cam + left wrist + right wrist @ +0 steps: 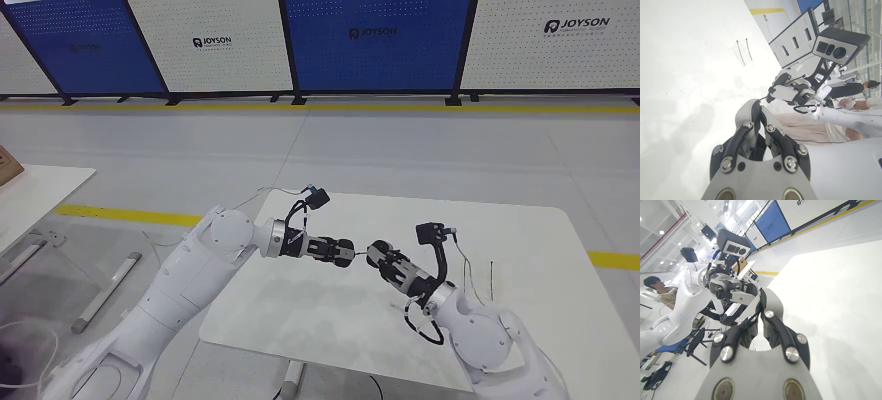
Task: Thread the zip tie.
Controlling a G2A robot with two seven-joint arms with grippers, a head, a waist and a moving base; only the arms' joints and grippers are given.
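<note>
At centre frame, left gripper (349, 251) and right gripper (373, 250) are hovering tip to tip. Both are clamping tight on the zip tie (763, 98).

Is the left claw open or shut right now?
Shut. The left claw has its fingers pressed together, pinching the thin black zip tie.

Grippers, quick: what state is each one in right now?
Left gripper: shut on the zip tie.
Right gripper: shut on the zip tie as well.
</note>
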